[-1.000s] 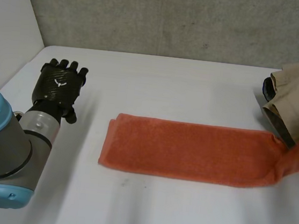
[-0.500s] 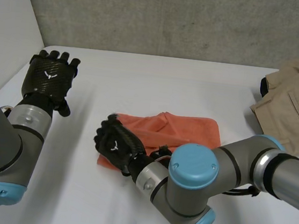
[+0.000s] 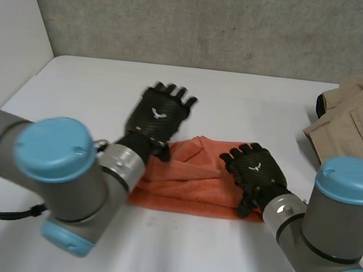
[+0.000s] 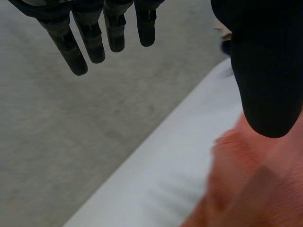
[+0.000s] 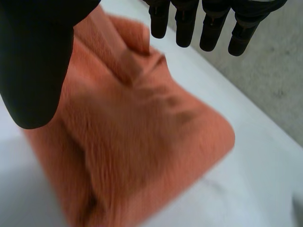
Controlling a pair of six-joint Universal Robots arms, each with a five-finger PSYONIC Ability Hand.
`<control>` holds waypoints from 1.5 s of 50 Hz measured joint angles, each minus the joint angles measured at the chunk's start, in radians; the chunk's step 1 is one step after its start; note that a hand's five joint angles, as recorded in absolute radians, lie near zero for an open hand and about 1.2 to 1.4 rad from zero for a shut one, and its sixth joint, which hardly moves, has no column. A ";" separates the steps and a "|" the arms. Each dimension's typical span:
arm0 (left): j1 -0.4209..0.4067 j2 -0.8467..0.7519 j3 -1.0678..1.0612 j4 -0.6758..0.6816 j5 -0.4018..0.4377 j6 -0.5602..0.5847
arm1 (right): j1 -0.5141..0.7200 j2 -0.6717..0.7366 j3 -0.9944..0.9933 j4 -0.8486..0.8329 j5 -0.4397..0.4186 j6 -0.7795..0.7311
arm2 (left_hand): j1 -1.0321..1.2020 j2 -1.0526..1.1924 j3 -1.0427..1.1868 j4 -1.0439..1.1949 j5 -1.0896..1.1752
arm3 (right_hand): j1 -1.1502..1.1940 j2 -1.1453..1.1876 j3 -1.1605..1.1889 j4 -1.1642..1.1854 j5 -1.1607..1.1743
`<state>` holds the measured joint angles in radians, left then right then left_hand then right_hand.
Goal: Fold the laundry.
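At mid-tabletop [image 3: 238, 96] lies the towel [image 3: 189, 186], doubled over itself, its top layer rumpled, with a ridge running across it. Over the towel's left far corner is the left hand [image 3: 159, 117], fingers straight and spread, holding nothing; I cannot tell whether it touches the cloth. Over the towel's right end is the right hand [image 3: 256, 174], likewise wide and empty, palm above the cloth. Well off from the towel's right end lies a beige garment [image 3: 361, 117]. I judge three risks. Pressing on the ridge would set a crooked crease. A hand dragging sideways could slide the top layer off the lower one. The edges look uneven, so a further fold may come out skewed.
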<state>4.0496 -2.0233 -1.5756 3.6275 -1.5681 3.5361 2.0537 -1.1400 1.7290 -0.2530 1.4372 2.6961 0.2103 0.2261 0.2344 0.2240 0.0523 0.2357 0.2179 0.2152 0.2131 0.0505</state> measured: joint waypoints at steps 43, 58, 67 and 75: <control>-0.027 -0.054 0.079 -0.106 -0.358 0.069 | -0.030 0.026 0.050 -0.075 0.174 -0.263 | 0.195 0.161 0.151 0.154 0.146 | 0.885 0.969 0.975 0.983 0.921; -0.041 0.012 -0.046 -0.117 -0.211 0.062 | -0.063 -0.010 0.073 -0.027 0.284 -0.500 | 0.143 0.111 0.106 0.107 0.095 | 0.885 0.969 0.976 0.983 0.921; -0.053 -0.017 -0.087 -0.156 -0.069 0.067 | -0.061 -0.005 0.086 -0.054 0.280 -0.454 | 0.143 0.114 0.108 0.109 0.101 | 0.885 0.969 0.976 0.984 0.921; -0.048 -0.085 -0.068 -0.157 -0.076 0.067 | -0.062 -0.004 0.093 -0.066 0.262 -0.412 | 0.737 0.661 0.648 0.662 0.654 | 0.885 0.969 0.976 0.986 0.932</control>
<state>4.0013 -2.1082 -1.6437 3.4709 -1.6445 3.6036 1.9917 -1.1443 1.8223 -0.3190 1.6997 2.2840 0.9472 0.8869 0.8827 0.8861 0.7063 1.1203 1.1870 1.1916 1.1996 0.9820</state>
